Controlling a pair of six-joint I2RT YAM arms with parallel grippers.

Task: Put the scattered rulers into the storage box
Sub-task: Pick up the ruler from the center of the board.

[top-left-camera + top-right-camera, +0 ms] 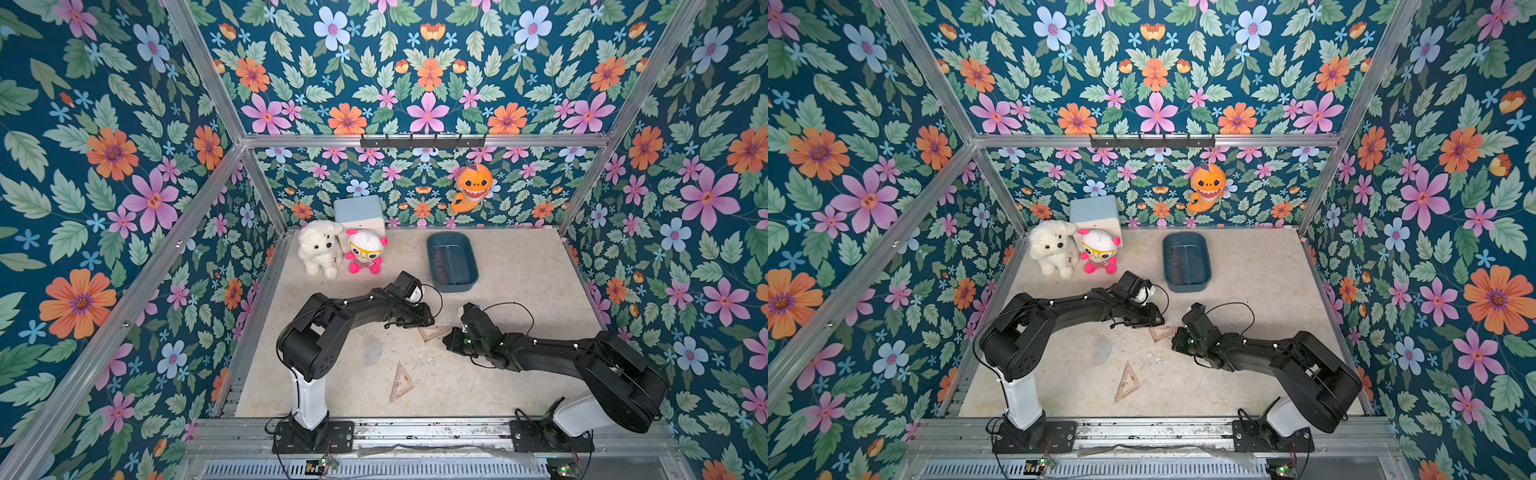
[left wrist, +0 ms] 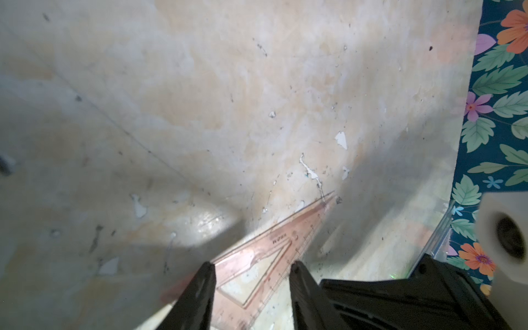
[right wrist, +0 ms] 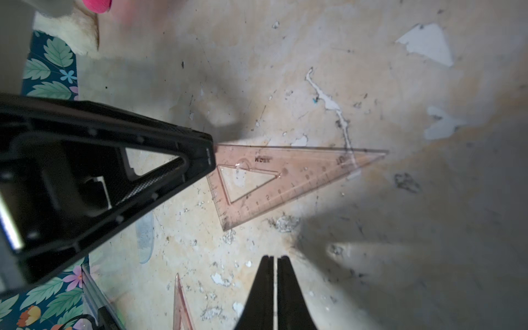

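The step in hand looks like picking up a set square (image 3: 300, 168) that lies flat on the tabletop (image 1: 519, 282) between the two arms. The left gripper (image 2: 253, 267) has its fingers apart astride one end of it; I cannot tell whether they bite. The right gripper (image 3: 275, 261) is pressed together, empty, just beside it. Next the set square needs lifting clear and carrying to the storage box (image 1: 459, 259), well apart at the back.

Loose on the tabletop I count two set squares, the second set square (image 1: 402, 382) nearer the front, and one protractor (image 1: 372, 350). The one box holds dim strips I cannot count.
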